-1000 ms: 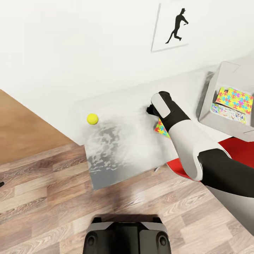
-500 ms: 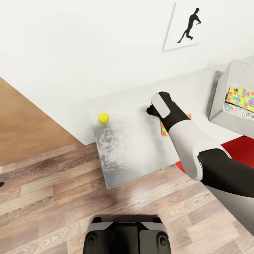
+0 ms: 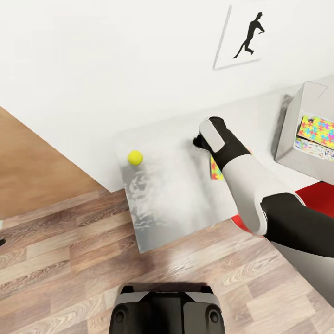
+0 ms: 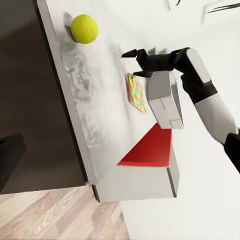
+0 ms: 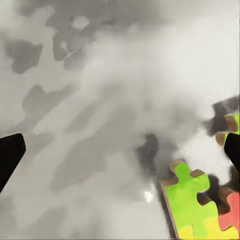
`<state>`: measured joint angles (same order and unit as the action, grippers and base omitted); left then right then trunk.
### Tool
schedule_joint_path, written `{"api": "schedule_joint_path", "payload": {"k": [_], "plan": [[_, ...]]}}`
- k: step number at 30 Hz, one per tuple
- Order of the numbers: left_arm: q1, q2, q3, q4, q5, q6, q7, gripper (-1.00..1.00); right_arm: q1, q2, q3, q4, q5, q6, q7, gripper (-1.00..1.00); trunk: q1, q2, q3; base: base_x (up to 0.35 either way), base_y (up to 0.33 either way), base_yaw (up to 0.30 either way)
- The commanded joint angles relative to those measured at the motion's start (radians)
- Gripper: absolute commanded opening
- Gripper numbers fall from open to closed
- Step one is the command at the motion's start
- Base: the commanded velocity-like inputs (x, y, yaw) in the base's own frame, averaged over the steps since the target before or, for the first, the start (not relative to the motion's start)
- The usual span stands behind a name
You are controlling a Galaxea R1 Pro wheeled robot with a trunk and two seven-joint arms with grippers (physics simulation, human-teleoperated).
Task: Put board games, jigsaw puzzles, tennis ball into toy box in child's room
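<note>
The right gripper (image 4: 131,63), jaws spread apart, is hovering over the table (image 3: 176,195) beside a jigsaw puzzle (image 3: 215,170); the left gripper's jaws cannot be told.

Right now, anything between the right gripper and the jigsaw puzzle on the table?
Nothing visible. The right gripper hangs open over bare table just beside the jigsaw puzzle; the right wrist view shows only the puzzle's corner ahead. The tennis ball lies well aside.

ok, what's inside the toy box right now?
The toy box holds a jigsaw puzzle lying over a pale printed board game. Whatever is beneath them, and the box's far part, is out of view.
</note>
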<state>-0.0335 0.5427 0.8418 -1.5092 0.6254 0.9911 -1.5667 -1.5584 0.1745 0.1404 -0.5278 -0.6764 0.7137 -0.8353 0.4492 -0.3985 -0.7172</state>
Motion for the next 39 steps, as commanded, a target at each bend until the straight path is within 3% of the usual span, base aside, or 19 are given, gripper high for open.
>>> {"api": "schedule_joint_path", "payload": {"k": [1, 9, 19, 39], "plan": [[0.000, 0.000, 0.000, 0.000, -0.001, 0.011, -0.004, 1.00, -0.009, 0.000, 0.002, -0.001, -0.005, -0.002, -0.007, 1.00, 0.001, -0.001, -0.001, 0.101, -0.094, 0.000], [0.000, -0.001, 0.000, 0.000, -0.001, 0.011, -0.004, 1.00, -0.037, 0.000, 0.003, -0.004, 0.002, -0.020, -0.010, 1.00, 0.001, -0.001, -0.001, 0.047, -0.049, 0.000], [0.000, -0.007, 0.001, 0.000, -0.001, 0.011, -0.004, 1.00, -0.046, 0.000, 0.002, -0.004, 0.103, -0.020, -0.010, 1.00, 0.001, -0.001, -0.001, 0.003, -0.166, 0.000], [0.000, -0.007, 0.001, 0.000, -0.001, 0.011, -0.004, 1.00, -0.049, 0.000, 0.002, 0.005, 0.121, -0.020, -0.010, 1.00, 0.001, -0.001, -0.001, -0.009, -0.017, 0.000]]}}
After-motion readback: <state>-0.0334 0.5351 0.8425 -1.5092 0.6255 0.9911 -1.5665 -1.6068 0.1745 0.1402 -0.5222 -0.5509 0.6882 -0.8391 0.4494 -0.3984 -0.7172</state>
